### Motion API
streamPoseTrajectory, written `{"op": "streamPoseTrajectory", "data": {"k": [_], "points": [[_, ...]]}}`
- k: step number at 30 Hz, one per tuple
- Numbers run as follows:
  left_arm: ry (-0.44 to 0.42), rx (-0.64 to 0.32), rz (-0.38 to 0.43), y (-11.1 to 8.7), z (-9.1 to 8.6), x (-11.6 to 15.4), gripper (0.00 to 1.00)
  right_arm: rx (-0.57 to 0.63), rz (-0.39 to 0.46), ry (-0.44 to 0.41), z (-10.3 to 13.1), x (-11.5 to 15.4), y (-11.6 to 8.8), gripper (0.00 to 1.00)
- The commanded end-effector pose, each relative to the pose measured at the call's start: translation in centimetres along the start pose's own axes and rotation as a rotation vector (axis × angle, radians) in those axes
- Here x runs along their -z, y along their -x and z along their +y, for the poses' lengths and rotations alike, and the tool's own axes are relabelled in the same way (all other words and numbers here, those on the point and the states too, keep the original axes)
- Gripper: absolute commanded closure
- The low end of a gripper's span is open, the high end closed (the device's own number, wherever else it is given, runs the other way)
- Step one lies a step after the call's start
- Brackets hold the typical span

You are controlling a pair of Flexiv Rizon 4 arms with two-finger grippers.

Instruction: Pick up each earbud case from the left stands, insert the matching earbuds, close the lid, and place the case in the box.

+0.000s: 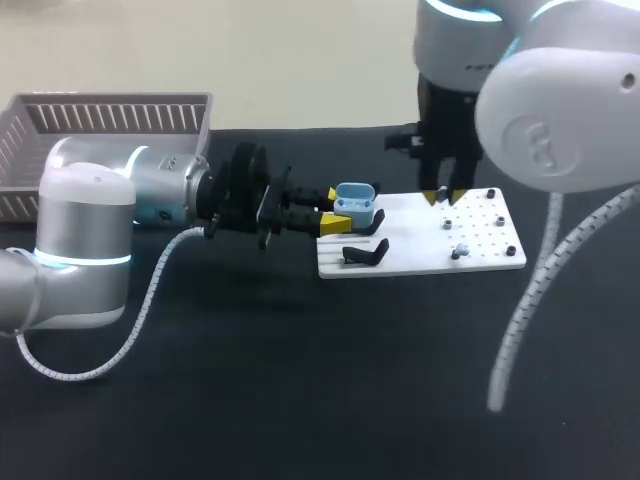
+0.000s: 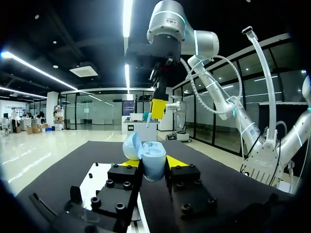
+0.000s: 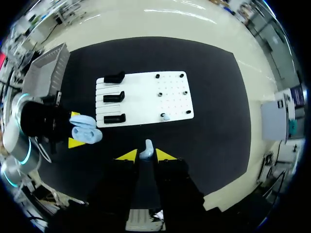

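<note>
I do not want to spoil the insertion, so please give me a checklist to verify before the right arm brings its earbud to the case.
1. Left tool grips case from both sides: ok.
2. Lid open: ok.
3. Earbud between right tool fingers: ok.
4. Earbud over case: not ok, they are apart.
5. Earbud matches free pocket: cannot tell.

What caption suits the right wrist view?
Right gripper holds a pale earbud near the white board; left gripper holds the open case.
</note>
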State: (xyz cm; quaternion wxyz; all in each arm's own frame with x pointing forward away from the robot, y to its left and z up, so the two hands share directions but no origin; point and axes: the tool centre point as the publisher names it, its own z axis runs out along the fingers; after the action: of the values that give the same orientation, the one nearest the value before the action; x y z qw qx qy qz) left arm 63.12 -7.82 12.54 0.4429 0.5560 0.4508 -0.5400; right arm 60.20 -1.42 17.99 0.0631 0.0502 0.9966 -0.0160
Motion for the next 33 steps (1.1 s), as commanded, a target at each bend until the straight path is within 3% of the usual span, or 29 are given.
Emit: {"op": "streamPoseTrajectory", "data": {"k": [1,4,8,25,33], "points": [[0.002,-0.003,-0.003,-0.1,-0.1,0.0,1.0,-0.201,0.008,-0.038,1.2,1.0,-0.2,1.0],[0.002,-0.003,-0.003,-0.1,-0.1,0.0,1.0,-0.289,0.061,-0.04,1.7,0.9,-0.3,1.0],[0.002,-0.003,-0.003,-0.1,-0.1,0.0,1.0,-0.362,0.113,0.032,2.2,0.6,-0.2,1.0],[0.002,-0.003,-0.003,-0.1,-0.1,0.0,1.0,-0.362,0.113,0.032,2.2,0.6,-0.2,1.0],[0.002,-0.003,-0.003,-0.1,-0.1,0.0,1.0,-0.549,0.147,0.059,4.8,2.0,-0.5,1.0]]}}
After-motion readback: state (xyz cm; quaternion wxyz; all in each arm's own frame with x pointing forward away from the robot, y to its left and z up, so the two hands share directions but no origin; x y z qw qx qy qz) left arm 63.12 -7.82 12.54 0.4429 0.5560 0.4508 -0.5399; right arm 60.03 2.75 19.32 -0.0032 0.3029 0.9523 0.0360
